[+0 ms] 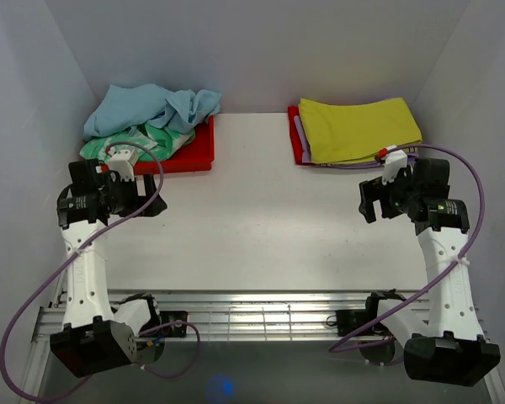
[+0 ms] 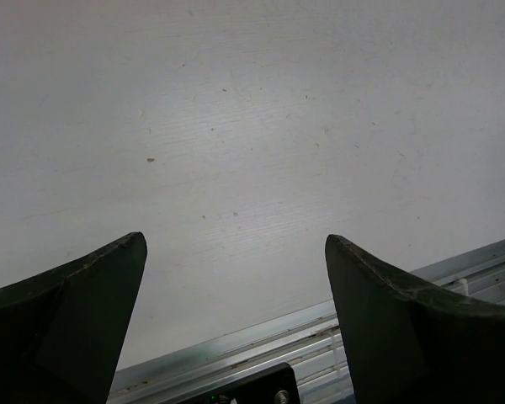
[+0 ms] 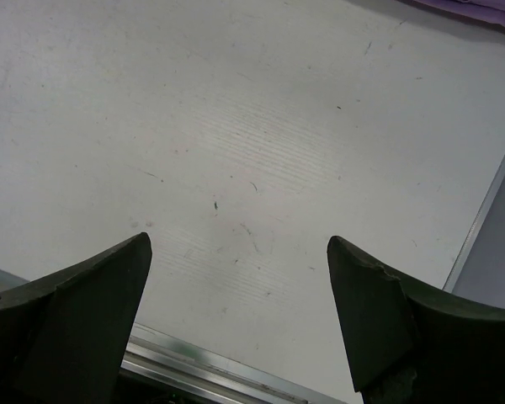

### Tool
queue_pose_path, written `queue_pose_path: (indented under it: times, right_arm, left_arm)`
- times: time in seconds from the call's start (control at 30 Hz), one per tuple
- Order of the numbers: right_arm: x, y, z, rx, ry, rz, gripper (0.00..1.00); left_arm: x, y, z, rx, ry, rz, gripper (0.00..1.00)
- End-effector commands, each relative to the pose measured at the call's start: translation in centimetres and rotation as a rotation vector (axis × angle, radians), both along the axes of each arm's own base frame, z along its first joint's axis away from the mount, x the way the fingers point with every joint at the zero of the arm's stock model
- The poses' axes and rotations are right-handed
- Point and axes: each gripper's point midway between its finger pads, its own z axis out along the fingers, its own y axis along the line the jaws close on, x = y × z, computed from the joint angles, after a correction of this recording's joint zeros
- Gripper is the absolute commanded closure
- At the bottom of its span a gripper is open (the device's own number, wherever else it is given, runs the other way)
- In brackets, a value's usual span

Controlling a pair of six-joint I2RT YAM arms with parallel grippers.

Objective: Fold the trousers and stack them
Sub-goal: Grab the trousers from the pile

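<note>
Not all folded yet: the sky-blue trousers lie crumpled on the red tray; my left claw and right claw gape empty.

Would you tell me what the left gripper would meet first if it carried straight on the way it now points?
Most likely the bare white table: the open left gripper faces it with nothing between.

A white tabletop is stretching out between pale walls. At its far left corner a red tray is holding a crumpled mint-green-and-white patterned garment. At the far right, a folded yellow-green cloth is lying over a lilac layer on a second red tray. A ribbed metal rail is running along the near edge.
</note>
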Motion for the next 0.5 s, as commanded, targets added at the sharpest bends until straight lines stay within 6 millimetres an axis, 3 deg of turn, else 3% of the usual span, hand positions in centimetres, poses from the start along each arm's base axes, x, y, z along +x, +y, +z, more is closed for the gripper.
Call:
queue_pose_path:
  times: [0.0, 0.07, 0.1, 0.13, 0.17, 0.2, 0.23, 0.3, 0.33, 0.37, 0.4, 0.43, 0.47]
  right_arm:
    - [-0.3, 0.4, 0.8, 0.007, -0.015, 0.034, 0.1]
    - [-0.2, 0.5, 0.6, 0.011, -0.008, 0.037, 0.1]
    - [-0.2, 0.5, 0.5, 0.012, -0.003, 0.036, 0.1]
    - [0.1, 0.4, 0.4, 0.013, 0.003, 0.036, 0.1]
    - [0.2, 0.5, 0.4, 0.014, 0.008, 0.037, 0.1]
    - [0.2, 0.5, 0.3, 0.016, 0.013, 0.041, 0.1]
    - [0.5, 0.5, 0.3, 0.016, 0.021, 0.044, 0.1]
    - [0.6, 0.5, 0.2, 0.017, 0.034, 0.044, 0.1]
    - [0.7, 0.5, 0.0, 0.017, 0.042, 0.044, 0.1]
    - [0.8, 0.4, 0.0, 0.014, 0.042, 0.046, 0.1]
    - [0.9, 0.4, -0.1, 0.012, 0.043, 0.043, 0.1]
    - [1.0, 0.3, -0.3, 0.009, 0.049, 0.044, 0.1]
    - [1.1, 0.3, -0.3, 0.007, 0.05, 0.044, 0.1]
  left_arm:
    - [1.7, 0.9, 3.1, 0.058, -0.087, -0.01, 0.02]
    - [3.5, 1.7, 4.2, 0.065, -0.09, 0.018, 0.02]
    - [5.0, 2.2, 6.5, 0.074, -0.134, 0.038, 0.02]
    - [6.9, 2.5, 5.8, 0.049, -0.09, 0.037, 0.02]
    - [8.3, 2.5, 6.6, 0.032, -0.105, 0.037, 0.02]
    - [10.1, 2.7, 9.5, 0.029, -0.174, 0.043, 0.02]
    - [12.5, 3.0, 8.9, -0.001, -0.151, 0.043, 0.02]
    - [15.9, 3.5, 10.7, -0.041, -0.195, 0.078, 0.02]
    - [17.8, 4.1, 13.6, -0.029, -0.274, 0.098, 0.02]
    - [20.8, 4.8, 12.1, -0.056, -0.25, 0.128, 0.02]
    - [22.3, 5.2, 12.4, -0.079, -0.258, 0.153, 0.02]
    - [23.8, 5.5, 14.1, -0.078, -0.315, 0.153, 0.02]
    - [26.4, 6.0, 12.2, -0.092, -0.298, 0.162, 0.02]
